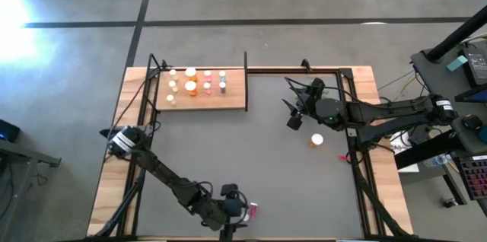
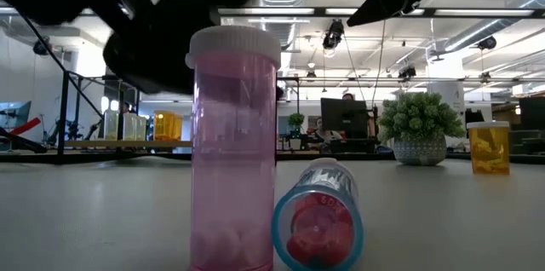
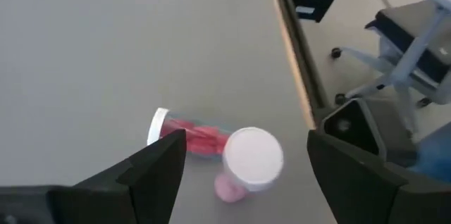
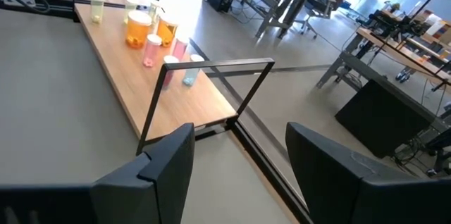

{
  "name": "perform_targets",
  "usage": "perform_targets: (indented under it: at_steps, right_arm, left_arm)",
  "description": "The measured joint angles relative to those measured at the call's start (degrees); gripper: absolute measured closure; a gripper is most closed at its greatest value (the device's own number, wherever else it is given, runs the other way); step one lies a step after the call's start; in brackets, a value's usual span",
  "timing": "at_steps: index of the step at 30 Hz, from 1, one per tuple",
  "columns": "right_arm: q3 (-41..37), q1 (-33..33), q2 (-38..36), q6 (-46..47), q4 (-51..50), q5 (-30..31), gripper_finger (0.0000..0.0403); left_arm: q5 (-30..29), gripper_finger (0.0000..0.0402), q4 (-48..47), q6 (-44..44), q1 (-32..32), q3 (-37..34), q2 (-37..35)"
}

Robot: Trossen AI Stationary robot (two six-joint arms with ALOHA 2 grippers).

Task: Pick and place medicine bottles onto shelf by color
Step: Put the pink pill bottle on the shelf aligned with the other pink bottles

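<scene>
— Biggest first?
— Large grey mat (image 1: 243, 158) covering the tabletop inside a light-wood rim. Then two dark arms: left one reaching along the near edge, right one coming in from the far right side.
— Shelf?
— Flat light-wood board with a thin black upright post (image 1: 205, 90) at the mat's far left corner, carrying a cluster of small white-capped bottles (image 1: 196, 82) in orange, pink, yellowish and pale tones, all upright.
— Left gripper?
— Left gripper (image 3: 243, 164) low over the near edge of the mat, fingers spread wide, nothing between them. Directly below the gap: an upright pink bottle with a white cap (image 3: 251, 159), and touching it a capped bottle lying on its side with red contents (image 3: 189, 137).
— Confirmed from table height?
— Yes: tall pink bottle (image 2: 233, 147) standing, clear blue-tinted one (image 2: 318, 217) lying just beside it, round end toward the camera.
— Right gripper?
— Right gripper (image 1: 294, 116) raised over the mat's right half, fingers parted, empty. Near it, a lone orange bottle (image 1: 316, 140) on the mat.
— Anything smaller?
— Small green bushy plant in a pale pot (image 2: 418, 126) at the far side.
</scene>
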Motion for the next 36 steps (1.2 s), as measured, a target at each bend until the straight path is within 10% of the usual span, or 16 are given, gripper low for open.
perform_targets:
  at_steps: [36]
  right_arm:
    - [0.00,0.00,0.00,0.00,-0.07,-0.01,0.0188]
  left_arm:
    - [-1.63,0.0304,0.40,-0.18,-0.46,4.41,2.99]
